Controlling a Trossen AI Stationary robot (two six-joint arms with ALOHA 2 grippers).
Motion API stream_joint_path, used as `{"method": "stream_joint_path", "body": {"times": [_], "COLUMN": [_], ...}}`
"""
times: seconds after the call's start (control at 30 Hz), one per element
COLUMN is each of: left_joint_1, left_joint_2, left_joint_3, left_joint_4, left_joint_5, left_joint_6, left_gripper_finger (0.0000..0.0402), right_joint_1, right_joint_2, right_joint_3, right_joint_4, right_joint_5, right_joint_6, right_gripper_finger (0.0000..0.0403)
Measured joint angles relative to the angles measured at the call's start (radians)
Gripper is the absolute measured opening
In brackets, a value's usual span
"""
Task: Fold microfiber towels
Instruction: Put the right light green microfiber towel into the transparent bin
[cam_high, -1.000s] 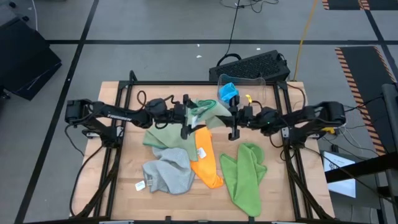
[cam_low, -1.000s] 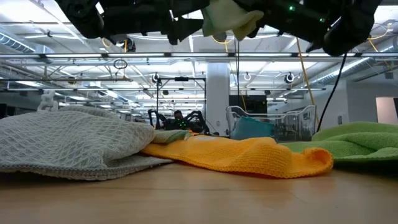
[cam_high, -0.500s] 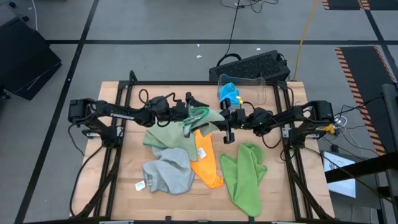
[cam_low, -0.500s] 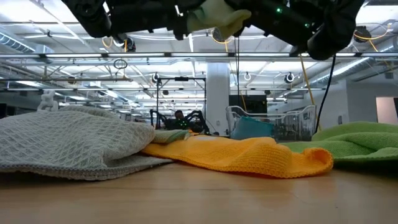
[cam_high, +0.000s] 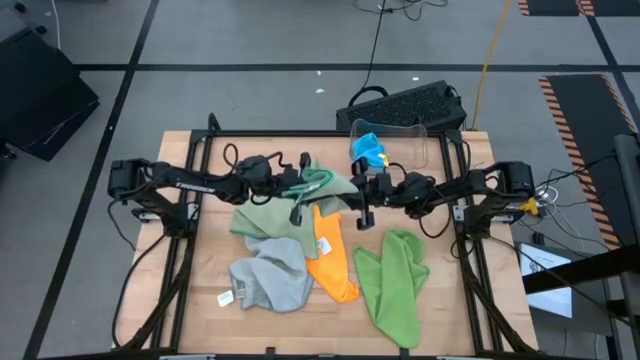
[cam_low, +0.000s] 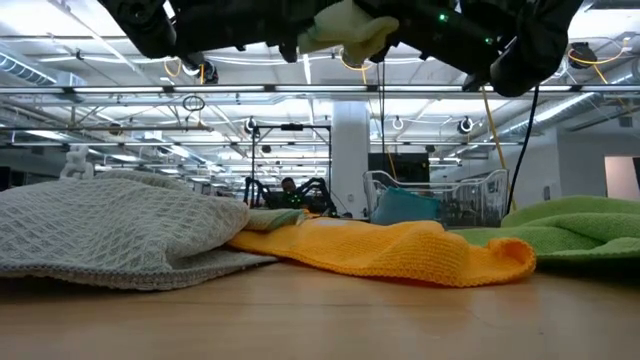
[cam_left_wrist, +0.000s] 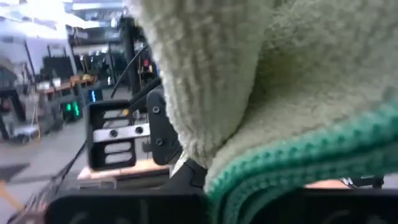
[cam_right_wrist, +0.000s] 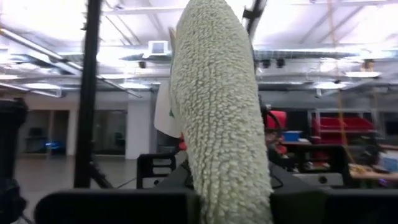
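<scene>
1. Both arms are drawing closer together since the earlier frame, lifting the soft sage green microfiber towel (cam_high: 322, 183) above the wooden counter (cam_high: 300, 325).
2. Left gripper (cam_high: 297, 192) fingers are clamping it.
3. Right gripper (cam_high: 362, 199) fingers are pinching it too.

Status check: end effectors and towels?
Left end effector and right end effector both shut on sage green microfiber towel, lifted. Grey, orange, lime towels below.

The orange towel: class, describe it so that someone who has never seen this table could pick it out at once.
Start at the wooden table and find the towels lying flat on it. The orange towel is the narrow strip in the middle, between the grey towel and the lime green towel. It is the only orange cloth, with a small white tag showing on it.
</scene>
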Motion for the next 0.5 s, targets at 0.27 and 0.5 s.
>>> {"method": "stream_joint_path", "body": {"times": [0.27, 0.5], "left_joint_1": [0.061, 0.116], "left_joint_2": [-0.046, -0.069], "left_joint_3": [0.000, 0.001], "left_joint_4": [-0.230, -0.408], "left_joint_5": [-0.007, 0.026], "left_joint_6": [-0.086, -0.105], "left_gripper_finger": [0.0026, 0.0016], "right_joint_1": [0.019, 0.032], "right_joint_2": [-0.105, -0.300], "right_joint_3": [-0.054, -0.038], "right_joint_4": [-0.298, -0.788], "right_joint_5": [0.187, 0.345], "right_joint_6": [0.003, 0.017], "right_gripper_finger": [0.0170, 0.0263]}}
